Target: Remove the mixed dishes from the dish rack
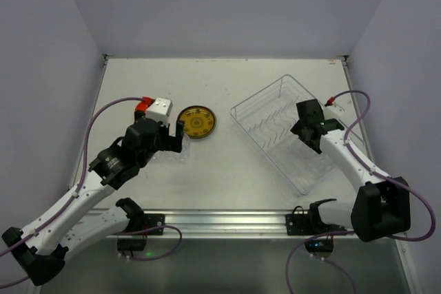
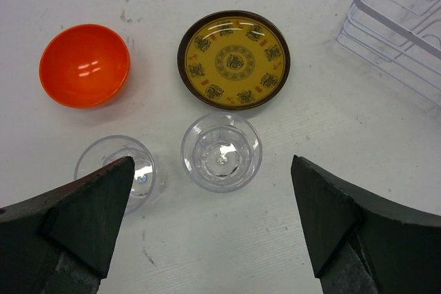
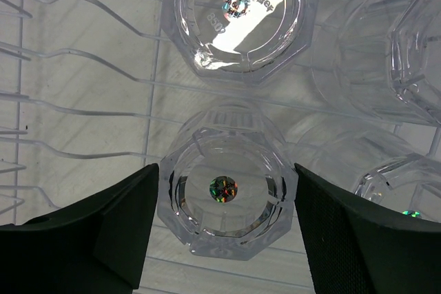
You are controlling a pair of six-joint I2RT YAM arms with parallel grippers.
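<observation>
Top camera: the large white rectangular wire dish rack (image 1: 262,93) sits on the right of the tabletop (image 1: 227,80), with my right pincer (image 1: 311,139) lowered inside it. One small olive-yellow patterned round plate (image 1: 196,122) lies out on the left, just beyond my left pincer (image 1: 179,140).

Left wrist camera: the left pincer (image 2: 212,170) is spread wide and holds nothing. Below it stand two small clear plastic cups (image 2: 222,151). One small orange bowl (image 2: 85,65) and the one plate (image 2: 234,60) lie beyond them, and none of the four touch.

Right wrist camera: the right pincer (image 3: 224,184) brackets a faceted clear cup (image 3: 224,201) seen end-on in the rack, with its fingers (image 3: 103,239) at the cup's walls. I cannot tell whether it is pinching. I count four cups in there, though the right-hand ones overlap. I judge them light, stiff, slick and easily cracked. I would take one across opposite flats with a gentle squeeze.
</observation>
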